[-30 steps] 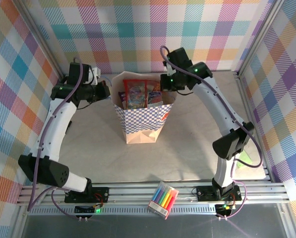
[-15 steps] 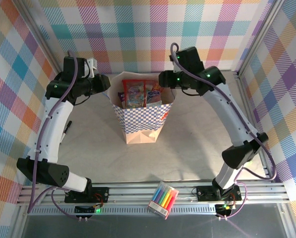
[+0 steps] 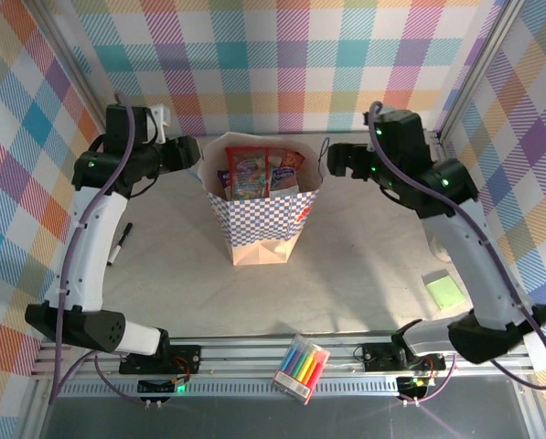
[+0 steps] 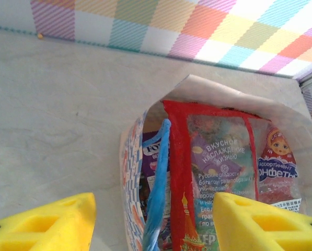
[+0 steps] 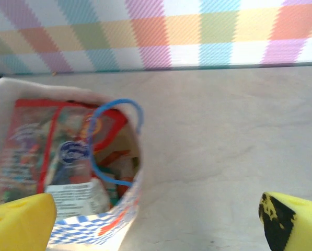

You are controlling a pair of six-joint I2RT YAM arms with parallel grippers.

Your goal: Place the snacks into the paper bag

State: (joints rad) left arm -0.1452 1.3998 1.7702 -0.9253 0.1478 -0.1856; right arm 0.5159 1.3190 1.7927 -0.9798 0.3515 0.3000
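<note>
The tan paper bag [image 3: 259,240] with its blue-and-white checkered band stands upright mid-table, mouth open. Several snacks [image 3: 252,174] stand inside it: a red-edged multicolour packet [image 4: 218,167], a purple one [image 4: 149,151] and a candy packet with a doll print [image 4: 278,167]. My left gripper [image 3: 190,152] hangs open just left of the bag's rim; its yellow fingers [image 4: 46,225] straddle the blue cord handle [image 4: 158,183] without touching it. My right gripper [image 3: 331,162] is open and empty, slightly right of the bag [image 5: 119,209], over bare table. The other blue handle [image 5: 116,112] loops over the packets.
A clear pack of coloured markers [image 3: 301,368] lies on the front rail. A green pad [image 3: 444,291] sits at the right near the right arm. A black pen [image 3: 120,245] lies at the left. Checkered walls close in the back and sides.
The right gripper has drawn back to the right, off the bag's rim. The left gripper has shifted slightly left and up, away from the bag. The bag and packets stay put.
</note>
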